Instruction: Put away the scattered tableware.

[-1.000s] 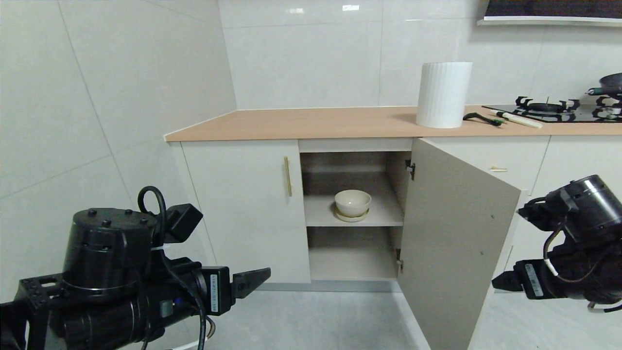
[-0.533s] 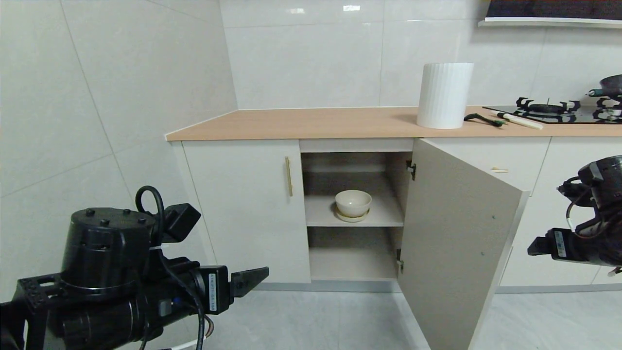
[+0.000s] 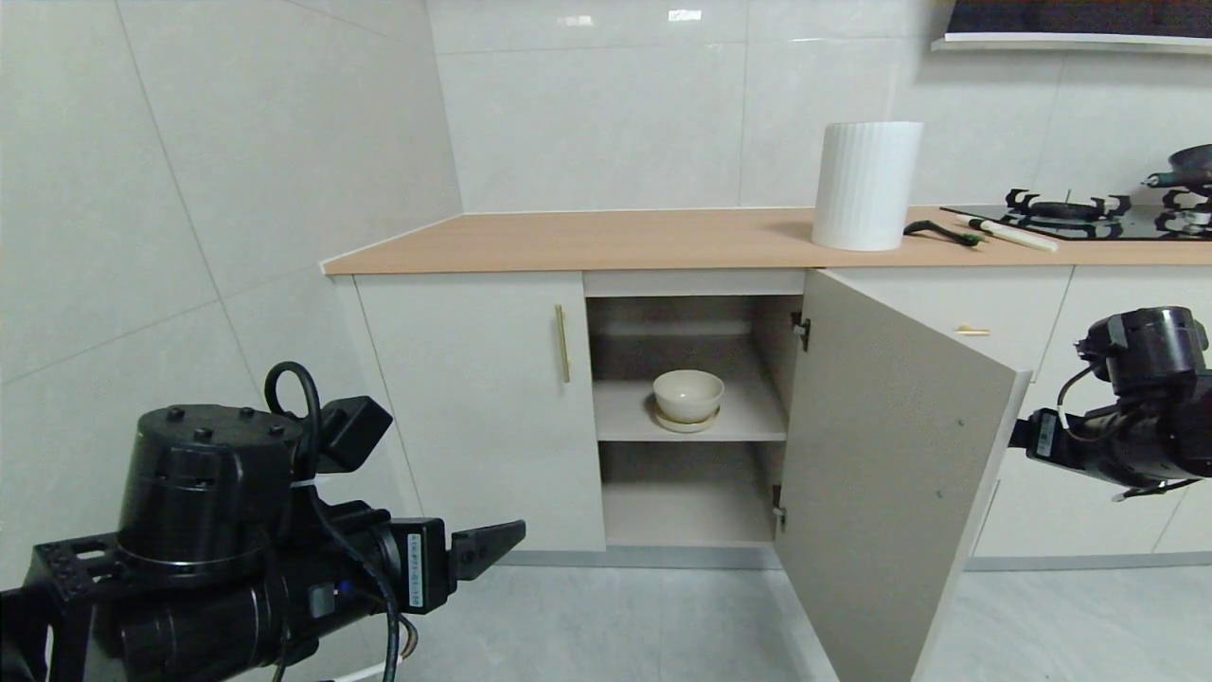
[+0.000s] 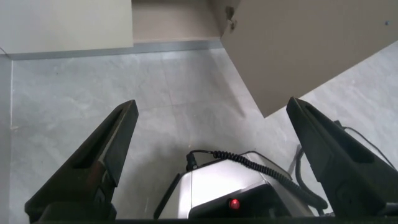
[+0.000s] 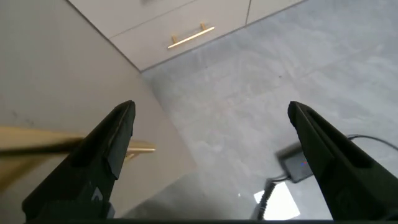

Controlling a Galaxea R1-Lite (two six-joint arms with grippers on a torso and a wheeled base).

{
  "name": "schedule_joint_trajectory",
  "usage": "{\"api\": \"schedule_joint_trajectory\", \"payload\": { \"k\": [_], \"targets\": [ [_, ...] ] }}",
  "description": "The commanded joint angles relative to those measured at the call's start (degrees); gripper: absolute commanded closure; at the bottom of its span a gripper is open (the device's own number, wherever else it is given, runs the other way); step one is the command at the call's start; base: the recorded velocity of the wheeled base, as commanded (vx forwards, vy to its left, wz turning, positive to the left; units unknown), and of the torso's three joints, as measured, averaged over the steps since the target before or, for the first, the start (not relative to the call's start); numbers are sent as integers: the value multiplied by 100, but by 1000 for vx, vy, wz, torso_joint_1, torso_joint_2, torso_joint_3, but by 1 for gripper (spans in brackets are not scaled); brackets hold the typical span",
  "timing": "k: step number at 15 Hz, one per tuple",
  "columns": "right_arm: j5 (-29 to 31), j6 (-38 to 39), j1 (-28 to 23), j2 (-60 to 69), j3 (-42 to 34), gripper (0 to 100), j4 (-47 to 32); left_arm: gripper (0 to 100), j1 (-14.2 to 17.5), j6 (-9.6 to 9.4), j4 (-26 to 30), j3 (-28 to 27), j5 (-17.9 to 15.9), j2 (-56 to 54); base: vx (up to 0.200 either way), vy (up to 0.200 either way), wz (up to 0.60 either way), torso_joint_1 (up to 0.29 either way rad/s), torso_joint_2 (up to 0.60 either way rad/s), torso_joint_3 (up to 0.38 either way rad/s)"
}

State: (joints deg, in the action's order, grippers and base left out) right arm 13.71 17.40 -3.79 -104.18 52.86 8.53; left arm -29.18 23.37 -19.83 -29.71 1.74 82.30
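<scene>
A cream bowl (image 3: 688, 393) sits on a small plate (image 3: 684, 423) on the middle shelf of the open cabinet (image 3: 691, 417). The cabinet door (image 3: 895, 455) stands swung out to the right. My right gripper (image 3: 1025, 438) hovers just behind the door's outer edge. In the right wrist view this gripper (image 5: 211, 107) is open and empty, with the door face (image 5: 56, 81) and its gold handle (image 5: 62, 147) close by. My left gripper (image 3: 490, 547) hangs low at the left, above the floor. In the left wrist view it (image 4: 211, 106) is open and empty.
On the wooden countertop (image 3: 606, 239) stand a white ribbed canister (image 3: 866, 185), a few utensils (image 3: 980, 230) and a gas hob (image 3: 1070, 208). The left cabinet door (image 3: 473, 407) is closed. A drawer with a gold handle (image 5: 191, 36) lies beyond the right gripper. Grey floor (image 3: 606, 616) spreads below.
My right arm swung from low at the right outward, then leftward to the door's outer edge. The left arm kept still.
</scene>
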Motion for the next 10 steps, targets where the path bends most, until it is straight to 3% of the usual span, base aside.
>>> {"api": "schedule_joint_trajectory", "payload": {
  "k": [1, 5, 10],
  "targets": [
    [-18, 106, 63, -173, 5, 0, 34, 0, 0, 1, -3, 0, 1, -3, 0, 0, 0, 0, 0, 0],
    [-71, 308, 555, -269, 67, 0, 43, 0, 0, 19, -12, -17, 1, -74, 0, 0, 0, 0, 0, 0],
    [-115, 343, 1944, -1016, 735, 0, 78, 0, 0, 19, -56, -17, 19, -170, 0, 0, 0, 0, 0, 0]
  ]
}}
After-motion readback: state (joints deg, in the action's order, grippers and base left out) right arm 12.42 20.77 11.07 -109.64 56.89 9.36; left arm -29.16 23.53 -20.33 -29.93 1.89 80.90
